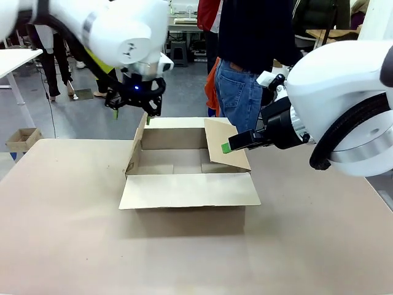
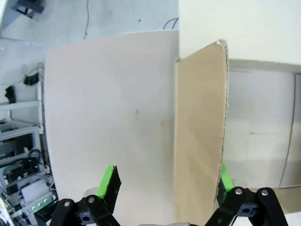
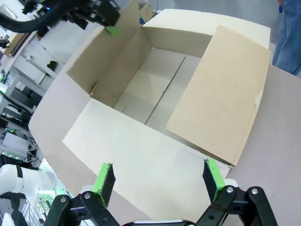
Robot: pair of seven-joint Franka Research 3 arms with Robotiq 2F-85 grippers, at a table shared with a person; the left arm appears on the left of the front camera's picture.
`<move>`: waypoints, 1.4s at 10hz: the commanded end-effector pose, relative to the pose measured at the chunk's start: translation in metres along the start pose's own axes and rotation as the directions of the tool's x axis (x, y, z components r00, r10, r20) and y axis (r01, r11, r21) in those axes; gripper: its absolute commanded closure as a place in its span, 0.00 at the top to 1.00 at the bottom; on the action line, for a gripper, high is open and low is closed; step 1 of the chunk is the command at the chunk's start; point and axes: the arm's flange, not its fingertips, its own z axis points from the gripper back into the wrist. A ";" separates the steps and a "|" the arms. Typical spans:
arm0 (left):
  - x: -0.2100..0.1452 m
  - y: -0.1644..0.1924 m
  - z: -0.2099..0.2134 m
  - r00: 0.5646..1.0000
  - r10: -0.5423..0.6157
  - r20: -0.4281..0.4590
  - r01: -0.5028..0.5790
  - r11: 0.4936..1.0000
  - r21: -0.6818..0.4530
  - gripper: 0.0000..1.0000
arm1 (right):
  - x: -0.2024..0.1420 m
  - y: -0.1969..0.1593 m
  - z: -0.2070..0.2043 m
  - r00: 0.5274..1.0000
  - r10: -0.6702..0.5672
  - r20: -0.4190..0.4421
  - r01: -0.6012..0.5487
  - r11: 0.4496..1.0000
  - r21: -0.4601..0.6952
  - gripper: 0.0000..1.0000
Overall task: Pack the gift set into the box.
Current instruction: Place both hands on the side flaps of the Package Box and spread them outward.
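Tabletop, open box — left fingers spread astride a flap, right fingers spread.

Box: plain brown corrugated carton, upright on the table before me, top open. Near flap folded outward, flat; my-left flap upright; right flap tilted inward.

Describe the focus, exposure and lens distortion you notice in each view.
Front view: the box is sharp, the near left arm slightly soft. Left wrist view: the table edge bows, and the box interior looks washed out. Right wrist view: crisp, evenly lit, box edges splayed.
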 end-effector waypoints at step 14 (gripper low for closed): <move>-0.035 0.193 -0.099 0.993 -0.112 -0.041 0.064 0.793 -0.606 1.00 | 0.062 0.040 -0.010 0.980 0.078 -0.181 -0.101 0.988 -0.120 1.00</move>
